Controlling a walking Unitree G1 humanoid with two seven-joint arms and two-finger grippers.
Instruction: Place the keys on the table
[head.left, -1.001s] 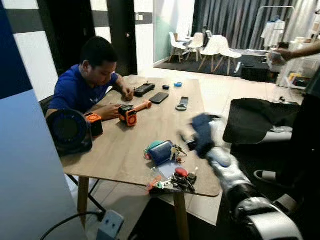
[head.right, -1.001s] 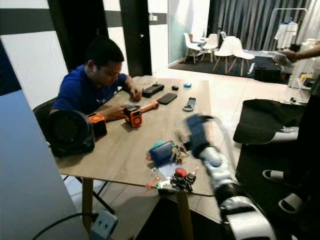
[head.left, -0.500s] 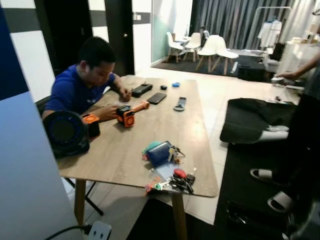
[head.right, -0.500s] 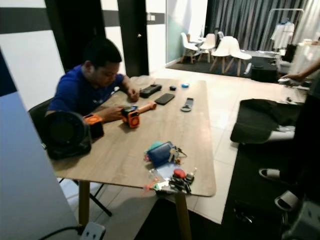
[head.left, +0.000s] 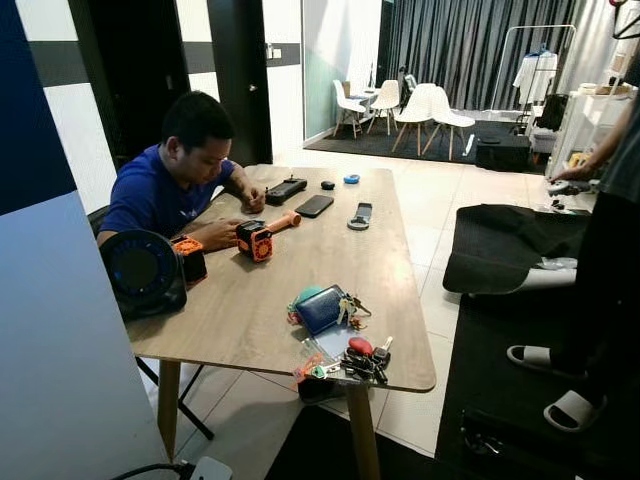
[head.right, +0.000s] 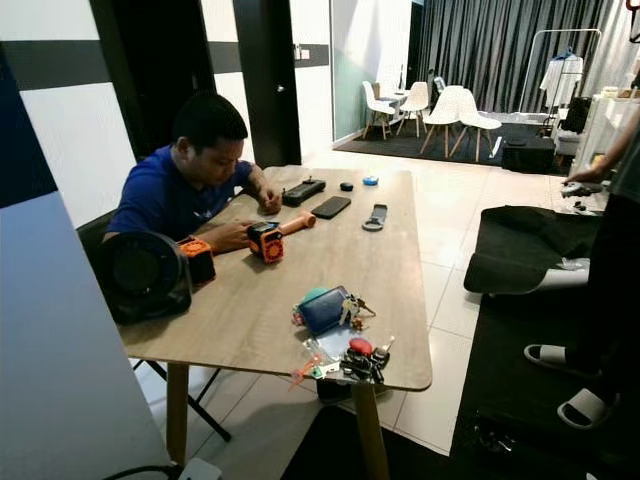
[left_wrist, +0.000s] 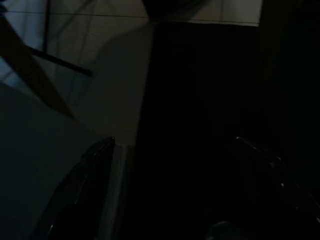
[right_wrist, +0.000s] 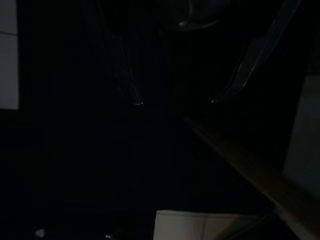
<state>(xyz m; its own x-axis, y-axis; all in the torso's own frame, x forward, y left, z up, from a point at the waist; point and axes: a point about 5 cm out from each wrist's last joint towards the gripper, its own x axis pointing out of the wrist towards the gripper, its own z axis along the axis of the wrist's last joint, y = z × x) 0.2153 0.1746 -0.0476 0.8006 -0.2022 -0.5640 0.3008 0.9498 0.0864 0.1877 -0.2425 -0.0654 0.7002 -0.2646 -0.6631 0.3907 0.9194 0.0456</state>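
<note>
A wooden tabletop (head.left: 330, 250) stands in a tiled room. In the left eye view, the keys (head.left: 358, 360) lie near its front edge, just beside a blue pouch (head.left: 322, 308); a seated person (head.left: 170, 180) works at an orange device (head.left: 254, 240). The left wrist view shows the left tool (left_wrist: 175, 190) spread above dim floor. In the dark right wrist view, the right tool (right_wrist: 175, 102) is faintly seen to be spread.
</note>
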